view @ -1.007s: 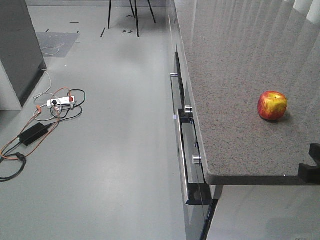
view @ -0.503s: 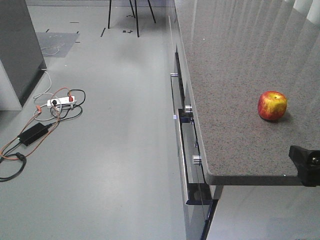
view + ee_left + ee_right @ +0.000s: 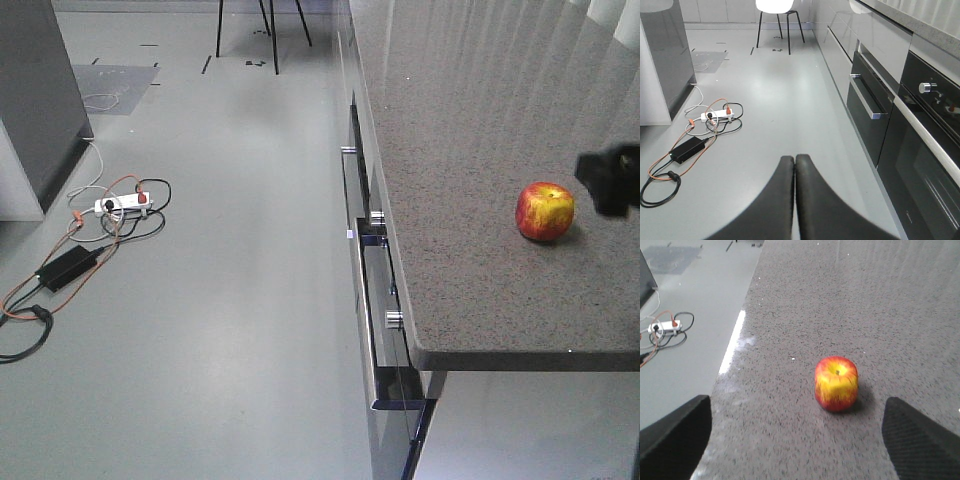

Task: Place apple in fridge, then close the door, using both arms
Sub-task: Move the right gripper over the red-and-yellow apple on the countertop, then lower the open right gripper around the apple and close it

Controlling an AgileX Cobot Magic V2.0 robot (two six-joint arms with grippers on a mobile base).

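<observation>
Red-and-yellow round apple [image 3: 836,383] sits on the grey speckled table [image 3: 790,300], framed between the spread jaws of the black right gripper [image 3: 795,407], lined up for grasping; black left gripper [image 3: 794,170] hangs clenched, empty.

One small round red-and-yellow apple [image 3: 545,211] on the speckled grey stone worktop [image 3: 470,120], smooth grey floor [image 3: 240,290] alongside.
From my screens I see the apple sitting upright, stem up, toward the worktop's near end and well in from its left edge, its shadow falling to the right. Down on the floor to the left lie a white power strip [image 3: 122,204], a black power brick [image 3: 67,266] and a tangle of orange and black cables [image 3: 25,300]; farther back, a flat grey mat [image 3: 113,88] and thin black chair legs [image 3: 272,35].
</observation>
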